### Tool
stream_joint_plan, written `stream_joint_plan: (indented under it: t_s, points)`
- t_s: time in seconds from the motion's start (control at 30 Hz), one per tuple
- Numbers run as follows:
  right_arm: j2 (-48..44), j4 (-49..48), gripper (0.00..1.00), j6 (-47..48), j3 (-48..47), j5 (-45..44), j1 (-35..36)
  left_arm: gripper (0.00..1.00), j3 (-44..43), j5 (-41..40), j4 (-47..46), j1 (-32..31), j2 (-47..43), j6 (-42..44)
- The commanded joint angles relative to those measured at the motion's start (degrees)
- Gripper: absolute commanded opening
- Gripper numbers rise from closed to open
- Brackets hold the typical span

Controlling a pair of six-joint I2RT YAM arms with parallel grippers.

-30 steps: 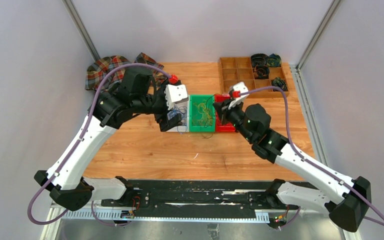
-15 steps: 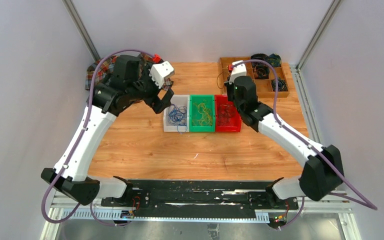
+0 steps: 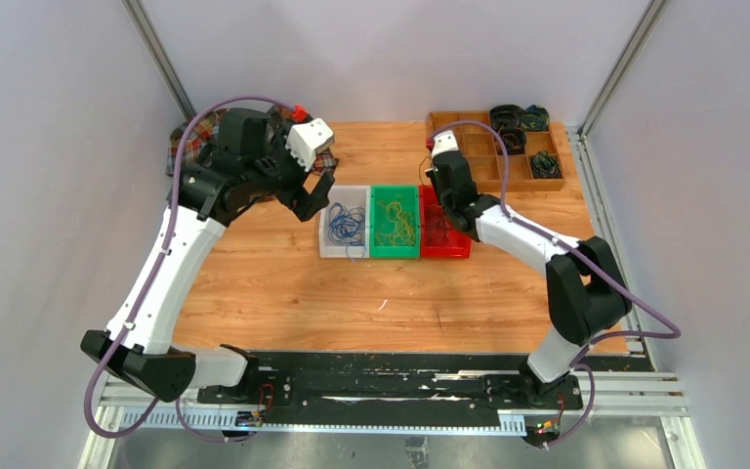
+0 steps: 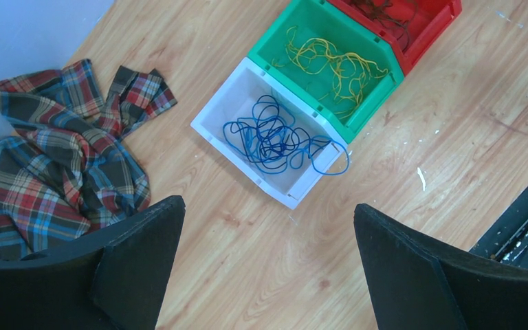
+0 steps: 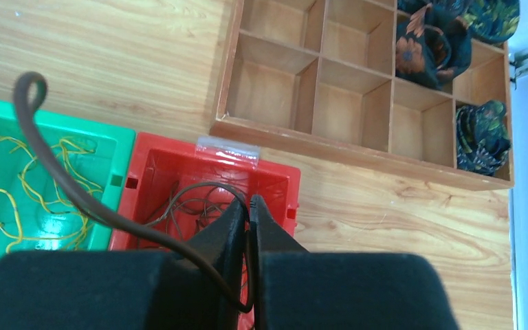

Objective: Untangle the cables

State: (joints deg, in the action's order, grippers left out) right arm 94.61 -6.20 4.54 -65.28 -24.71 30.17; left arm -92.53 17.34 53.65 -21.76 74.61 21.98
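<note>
Both arms are near the bins; right gripper (image 5: 249, 206) pinches a dark cable (image 5: 75, 192) above the red bin (image 5: 275, 180); left gripper (image 4: 267, 210) gapes empty; blue cables (image 4: 271, 137) fill the white bin (image 4: 213, 120), yellow cables (image 4: 330, 62) the green bin (image 4: 268, 47); sorting looks nearly finished.

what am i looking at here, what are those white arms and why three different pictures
Those are two robot arms bolted to the near edge of a wooden table. One picture looks down from above. The other two come from small cameras on the wrists, so the black shapes at the bottom are each arm's own fingers.

Three bins stand side by side: a white bin with blue cable, a green bin with yellow cable, and a red bin. Nearby are a wooden tray with compartments and a plaid cloth.

The left gripper is open and empty. The right gripper is shut on a dark cable over the red bin.
</note>
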Motion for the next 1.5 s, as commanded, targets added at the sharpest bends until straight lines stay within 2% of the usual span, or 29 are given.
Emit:
stream_joint_plan:
  t_s: [0.0, 0.07, 0.17, 0.3, 0.37, 0.73, 0.87, 1.1, 1.23, 1.37, 1.43, 1.47]
  points:
    - [0.7, 3.0, 0.1, -4.4, -2.1, 0.6, -0.7, 0.98, -0.5, 2.6, -1.2, 1.5, -1.7, 0.5]
    - [0.9, 4.4, 0.15, -6.3, -2.3, 1.8, -0.7, 0.98, 0.7, 4.5, -2.2, 2.4, -2.4, 0.8]
    - [1.1, 6.4, 0.18, -8.8, -2.8, 2.3, -0.9, 0.98, 1.5, 3.4, -2.7, 2.7, -2.2, 0.7]
    - [1.9, 11.1, 0.35, -11.8, -4.0, 1.3, -1.9, 0.98, 1.5, 2.7, -2.7, 2.8, -2.5, 0.6]
    - [1.6, 12.3, 0.39, -12.8, -3.6, 0.0, -2.1, 0.98, 1.6, 2.7, -2.8, 2.8, -3.1, 0.9]
    - [-1.4, 12.2, 0.38, -15.3, -1.1, 2.4, -2.7, 0.98, 4.4, 2.8, -2.8, 2.9, -4.2, 1.1]
    - [1.5, 12.2, 0.34, -14.9, -3.2, 3.0, -3.2, 0.98, 6.7, 1.8, -4.6, 3.3, -3.7, 0.7]
    - [9.3, 11.1, 0.28, -15.0, -3.3, 4.3, -5.5, 0.98, 11.7, 2.3, -8.3, 7.7, -3.2, 0.4]
    - [9.9, 11.9, 0.27, -15.0, -3.3, 6.2, -5.5, 0.98, 14.1, 2.3, -10.0, 9.9, -3.4, 0.7]
    - [5.7, 12.7, 0.33, -14.8, -3.8, 8.0, -5.5, 0.98, 14.7, 2.6, -10.5, 10.5, -3.3, 0.9]
    - [3.1, 13.8, 0.39, -14.6, -4.9, 9.4, -5.5, 0.98, 14.7, 2.6, -11.1, 10.6, -3.5, 0.7]
    - [1.8, 14.4, 0.45, -14.5, -5.5, 10.8, -5.6, 0.98, 14.6, 2.2, -11.5, 10.6, -3.5, 0.5]
